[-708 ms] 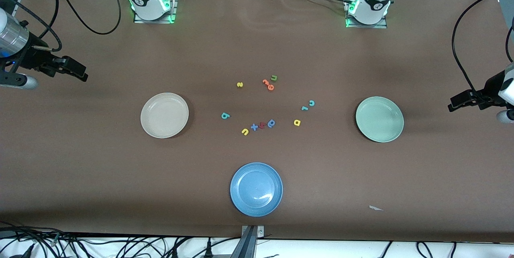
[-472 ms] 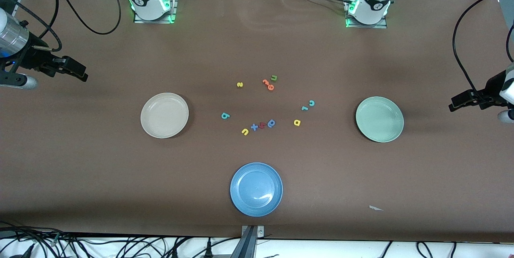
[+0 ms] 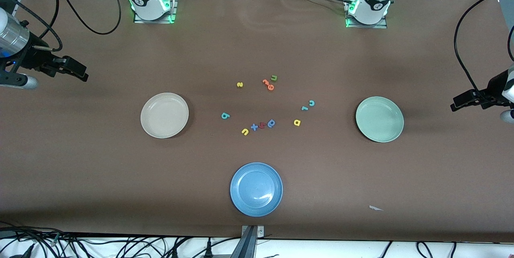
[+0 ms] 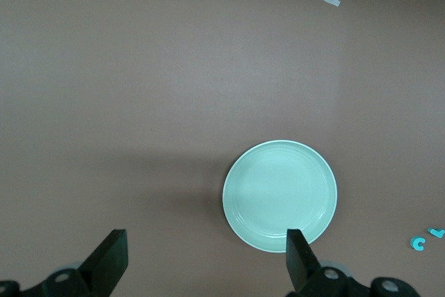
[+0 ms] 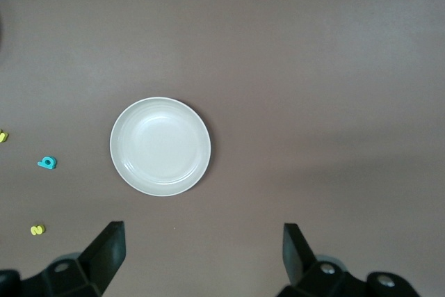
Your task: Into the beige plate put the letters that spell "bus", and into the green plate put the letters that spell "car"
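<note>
Three plates, beige plate (image 3: pixel 164 115), green plate (image 3: pixel 379 118), blue plate (image 3: pixel 256 189), hold nothing; both grippers' fingers spread.

Brown table (image 3: pixel 257 41), cables (image 3: pixel 120 246) maybe on floor.

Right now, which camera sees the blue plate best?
The front view: the whole blue plate shows there, nearest that camera, with nothing on it. The left wrist view shows only the green plate; the right wrist view only the beige plate.

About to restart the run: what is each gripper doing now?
Left gripper: open, holding nothing.
Right gripper: open, holding nothing.
</note>
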You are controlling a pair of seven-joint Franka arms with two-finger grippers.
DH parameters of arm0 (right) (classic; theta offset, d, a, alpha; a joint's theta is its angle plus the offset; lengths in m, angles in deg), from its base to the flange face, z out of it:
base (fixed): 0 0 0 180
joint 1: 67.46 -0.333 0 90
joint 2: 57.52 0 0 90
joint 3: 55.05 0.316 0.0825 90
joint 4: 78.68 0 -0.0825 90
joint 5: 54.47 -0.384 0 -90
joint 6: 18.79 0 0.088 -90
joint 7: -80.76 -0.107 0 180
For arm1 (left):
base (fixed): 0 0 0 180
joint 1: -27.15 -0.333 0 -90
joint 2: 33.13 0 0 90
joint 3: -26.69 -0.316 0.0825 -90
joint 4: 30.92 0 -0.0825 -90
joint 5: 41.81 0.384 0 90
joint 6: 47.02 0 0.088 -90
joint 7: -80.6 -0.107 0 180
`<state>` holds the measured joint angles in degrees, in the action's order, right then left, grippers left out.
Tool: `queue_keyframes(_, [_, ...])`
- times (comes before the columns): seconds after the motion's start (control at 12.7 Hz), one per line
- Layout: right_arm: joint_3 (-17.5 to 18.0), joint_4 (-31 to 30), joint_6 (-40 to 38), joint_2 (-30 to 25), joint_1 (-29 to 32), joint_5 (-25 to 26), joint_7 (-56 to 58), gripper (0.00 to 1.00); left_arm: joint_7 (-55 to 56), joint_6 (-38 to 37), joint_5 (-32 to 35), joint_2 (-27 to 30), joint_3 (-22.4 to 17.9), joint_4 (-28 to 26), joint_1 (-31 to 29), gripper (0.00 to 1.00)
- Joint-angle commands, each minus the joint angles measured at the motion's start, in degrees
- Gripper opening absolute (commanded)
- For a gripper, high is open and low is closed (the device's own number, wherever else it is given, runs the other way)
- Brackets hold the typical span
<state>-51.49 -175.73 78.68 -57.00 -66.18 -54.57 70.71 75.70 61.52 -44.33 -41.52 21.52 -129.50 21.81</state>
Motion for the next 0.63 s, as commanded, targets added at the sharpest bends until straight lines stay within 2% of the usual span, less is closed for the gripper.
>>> queue_keyframes(0.0, [0.2, 1.6, -0.7, 0.4, -0.8, 0.8, 0.1, 1.00, -0.1, -1.0, -0.9, 0.7, 0.2, 0.3, -0.2, 1.00])
queue_keyframes(0.55, [0.1, 1.5, -0.7, 0.5, -0.8, 0.8, 0.1, 1.00, 0.1, -1.0, -0.9, 0.7, 0.4, 1.1, -0.2, 1.00])
